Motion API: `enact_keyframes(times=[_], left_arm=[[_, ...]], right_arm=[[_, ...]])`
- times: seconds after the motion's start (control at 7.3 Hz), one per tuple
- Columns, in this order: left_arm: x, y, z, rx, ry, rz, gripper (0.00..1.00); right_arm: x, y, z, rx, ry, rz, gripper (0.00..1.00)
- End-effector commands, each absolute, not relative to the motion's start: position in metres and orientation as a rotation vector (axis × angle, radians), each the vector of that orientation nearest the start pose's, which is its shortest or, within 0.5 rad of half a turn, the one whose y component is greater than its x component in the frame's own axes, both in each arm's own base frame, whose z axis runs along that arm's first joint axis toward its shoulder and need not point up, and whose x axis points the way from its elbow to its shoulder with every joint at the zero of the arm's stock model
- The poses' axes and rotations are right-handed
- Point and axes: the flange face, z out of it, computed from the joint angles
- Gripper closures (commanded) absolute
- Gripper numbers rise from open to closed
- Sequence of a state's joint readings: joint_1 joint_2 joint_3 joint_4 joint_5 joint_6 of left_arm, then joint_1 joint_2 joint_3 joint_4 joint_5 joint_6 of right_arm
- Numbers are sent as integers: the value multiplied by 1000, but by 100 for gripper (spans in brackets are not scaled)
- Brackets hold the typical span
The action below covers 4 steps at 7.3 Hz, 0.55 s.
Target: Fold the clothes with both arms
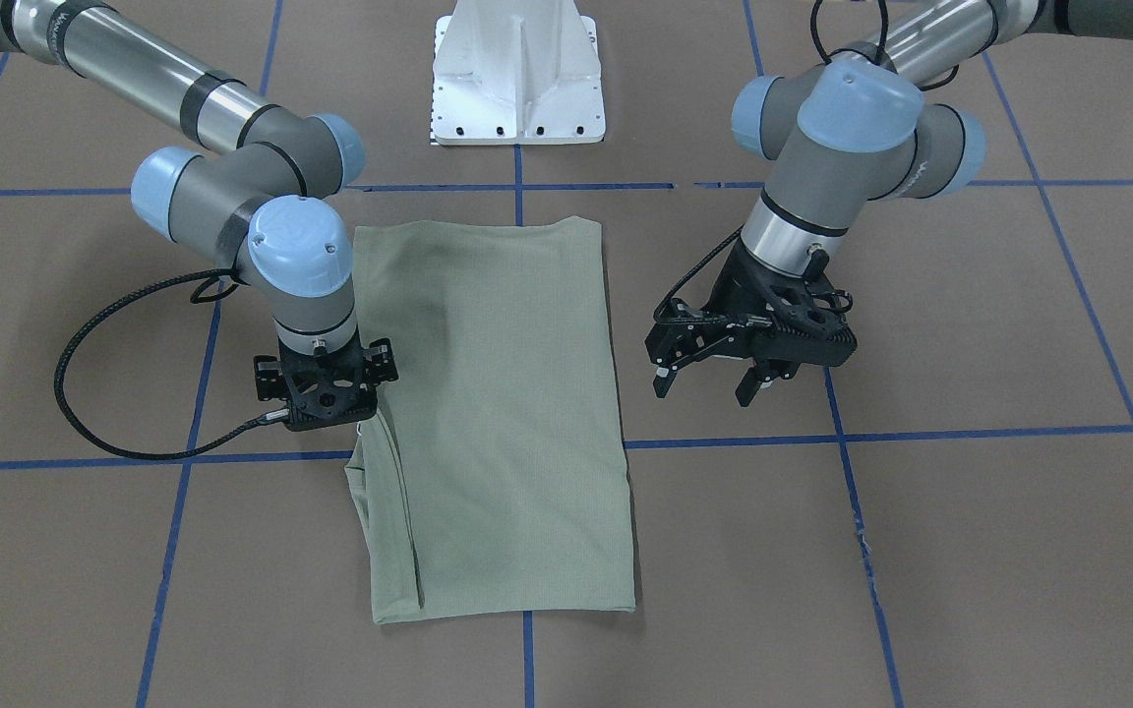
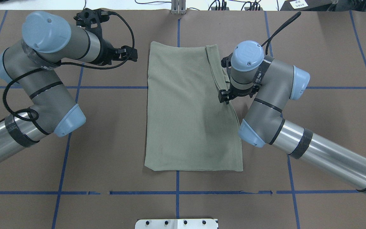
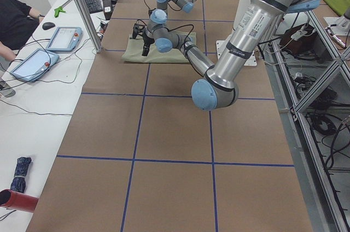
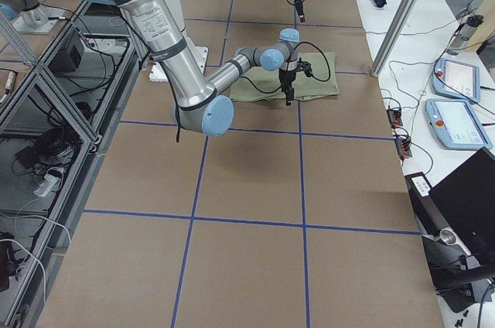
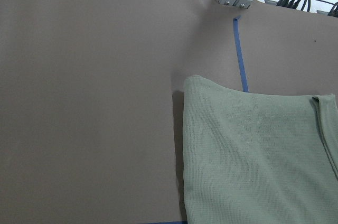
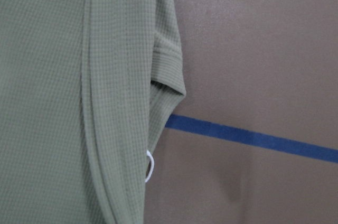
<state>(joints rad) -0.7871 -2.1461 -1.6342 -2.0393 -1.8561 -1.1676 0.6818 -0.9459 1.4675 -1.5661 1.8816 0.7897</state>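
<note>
Left gripper (image 1: 706, 380) is hanging well above the table (image 1: 970, 324) off to one side of the shirt (image 1: 498, 413), tilted toward it, fingers clearly spread apart and nothing between them, not touching the cloth. Right gripper (image 1: 326, 403) points straight down at the opposite long edge of the shirt, about halfway along. Its fingers are apart, not pinched on the fabric, though the wrist blocks them from above and its own camera doesn't catch them. The shirt itself is a pale sage green waffle-type knit, folded into a tall narrow rectangle and lying flat in the middle of the brown table, just in front of the white base (image 1: 517, 84) and straddling the blue tape (image 1: 921, 433) line that runs down the centre. The top face is pretty smooth, with only faint creases. On the right gripper's side a narrow strip is folded in along the edge, so you get a ridge running down it, and that edge looks a bit uneven toward the far end. Up close there's a hemmed bit sticking out at that edge and a tiny white loop (image 6: 149, 166) peeking from under the cloth.
</note>
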Motion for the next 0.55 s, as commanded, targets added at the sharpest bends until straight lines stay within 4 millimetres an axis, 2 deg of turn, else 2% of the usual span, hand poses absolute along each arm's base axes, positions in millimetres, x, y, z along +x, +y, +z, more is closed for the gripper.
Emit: enact_keyframes(times=[0.0,0.27,0.41], left_arm=[[403,-553,237,407,1057,-183,0],[404,-553,238,407,1055,-180,0],[403,-553,238,409,1054,-178,0]], right_arm=[[-479,-547,365,110,-567,-164,0],[-475,-553,367,112,-562,-160,0],[-474,-557,358,117,-575,-156,0]])
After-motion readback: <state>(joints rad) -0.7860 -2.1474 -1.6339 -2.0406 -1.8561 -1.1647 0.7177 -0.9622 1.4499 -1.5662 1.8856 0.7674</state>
